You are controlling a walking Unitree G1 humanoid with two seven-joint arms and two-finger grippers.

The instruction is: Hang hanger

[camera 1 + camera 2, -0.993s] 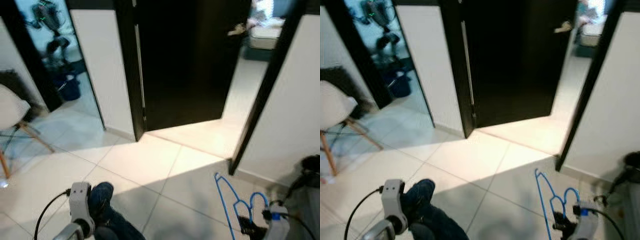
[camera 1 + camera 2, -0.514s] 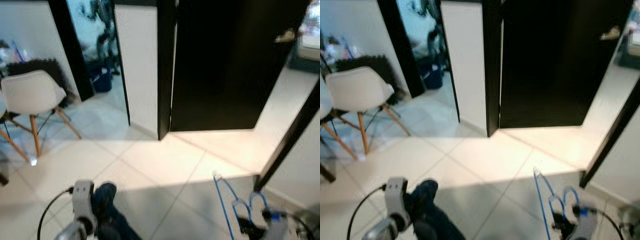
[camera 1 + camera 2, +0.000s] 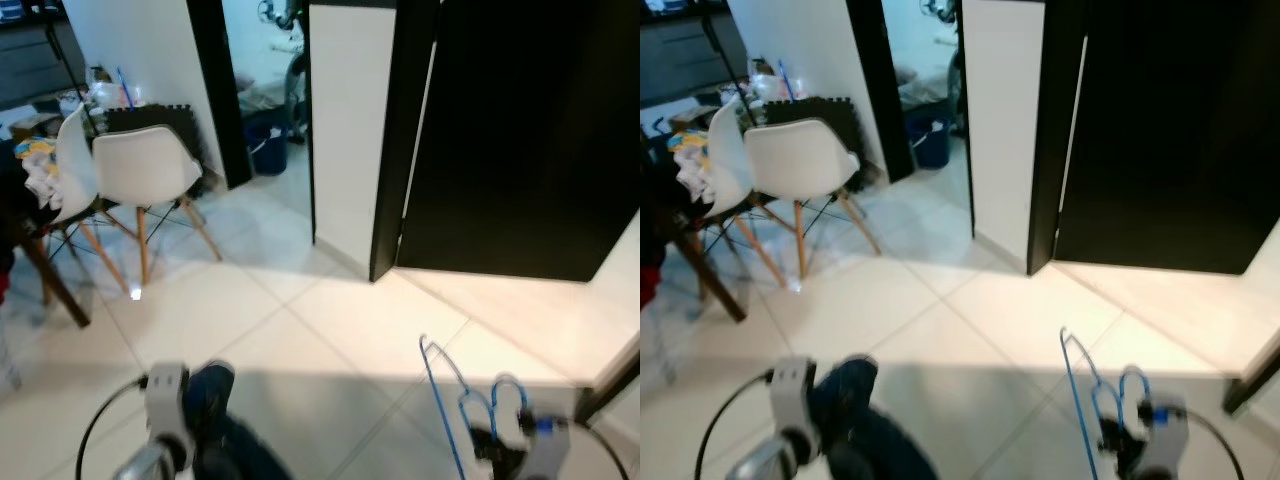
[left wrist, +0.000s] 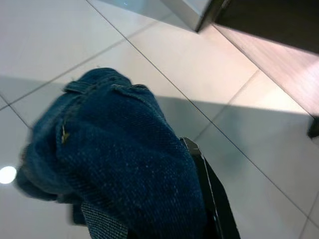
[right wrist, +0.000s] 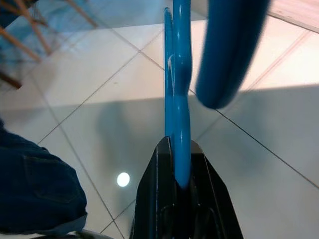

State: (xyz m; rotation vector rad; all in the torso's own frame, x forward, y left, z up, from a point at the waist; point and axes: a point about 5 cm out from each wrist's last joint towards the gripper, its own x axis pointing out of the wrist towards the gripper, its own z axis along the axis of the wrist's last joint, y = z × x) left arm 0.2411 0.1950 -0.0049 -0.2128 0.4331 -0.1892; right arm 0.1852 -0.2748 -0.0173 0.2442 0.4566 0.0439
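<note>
The right claw pinches a blue hanger, which stands upright above the floor, hook end raised. The left claw is clamped on folded blue denim, left of the hanger. Well beyond the hanger stand a black door and white chairs. No rail is visible; keeping the hanger upright and gripped firmly while walking seems wise.

Home: tiled floor, dining chairs
</note>
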